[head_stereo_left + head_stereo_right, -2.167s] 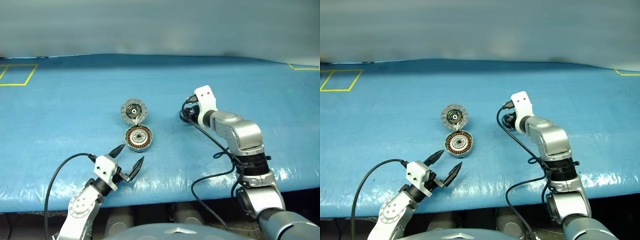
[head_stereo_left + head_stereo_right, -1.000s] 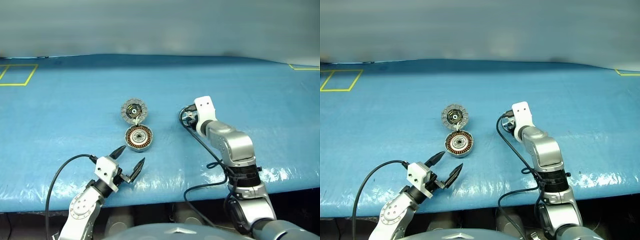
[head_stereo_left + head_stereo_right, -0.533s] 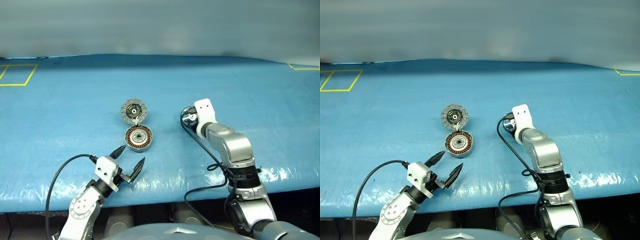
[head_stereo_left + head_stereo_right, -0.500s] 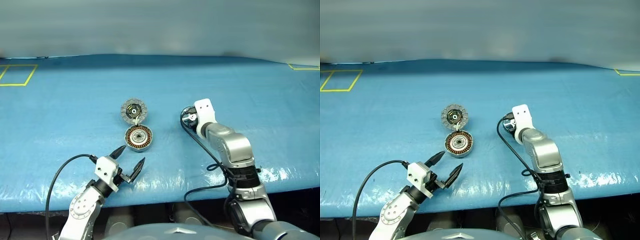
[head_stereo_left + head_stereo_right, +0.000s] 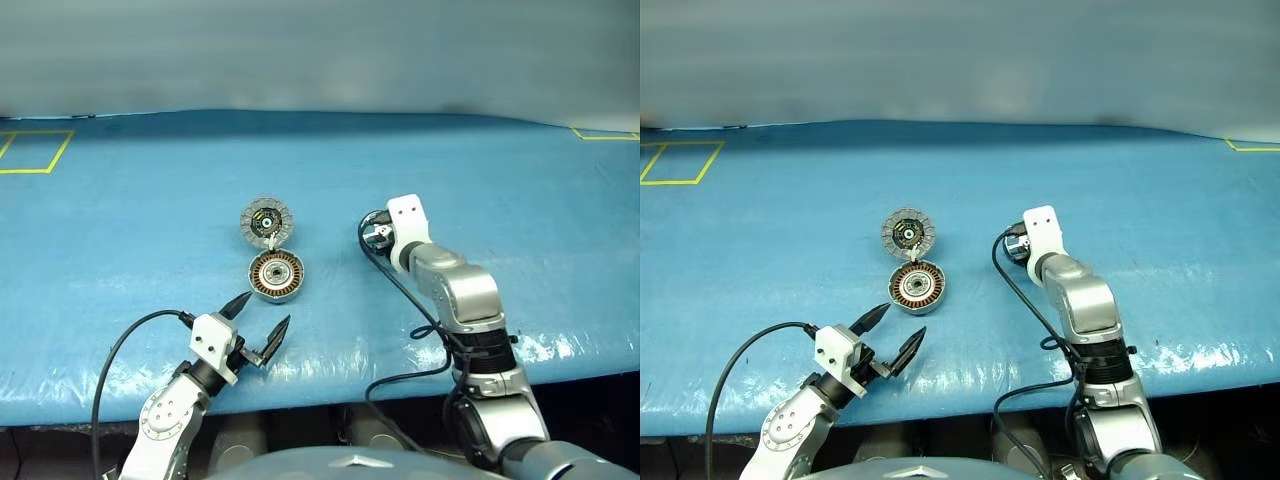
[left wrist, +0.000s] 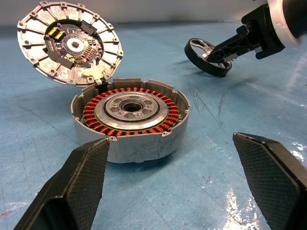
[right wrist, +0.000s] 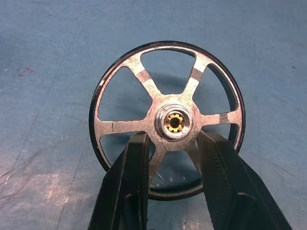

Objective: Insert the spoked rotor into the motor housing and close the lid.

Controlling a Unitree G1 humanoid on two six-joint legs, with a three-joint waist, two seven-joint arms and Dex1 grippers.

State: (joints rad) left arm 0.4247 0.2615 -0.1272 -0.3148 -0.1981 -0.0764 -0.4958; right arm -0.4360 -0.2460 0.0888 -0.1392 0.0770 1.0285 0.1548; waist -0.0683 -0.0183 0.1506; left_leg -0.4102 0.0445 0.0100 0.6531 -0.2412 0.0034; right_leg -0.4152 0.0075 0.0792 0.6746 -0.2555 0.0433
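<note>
The motor housing [image 5: 277,275], a grey cup with copper windings, sits at the table's middle. Its lid [image 5: 267,220] stands tilted open at the housing's far rim, silver segments facing me. The spoked rotor [image 7: 174,121] lies to the right of them on the blue cover. My right gripper [image 5: 375,236] reaches down onto it. Its two fingers [image 7: 136,163] straddle two spokes and press against the hub, shut on the rotor. In the left wrist view the rotor's dark rim [image 6: 214,72] shows beyond the housing [image 6: 129,115]. My left gripper [image 5: 260,312] hangs open, nearer than the housing.
A wrinkled blue cover [image 5: 120,250] spans the table. Yellow tape marks lie at its far left [image 5: 35,150] and far right [image 5: 605,133] corners. The front edge [image 5: 330,385] runs just nearer than my left wrist. Black cables loop beside both arms.
My right gripper's fingers have drawn in around the rotor's hub, and its arm has settled slightly. The left gripper, housing and lid have not moved.
</note>
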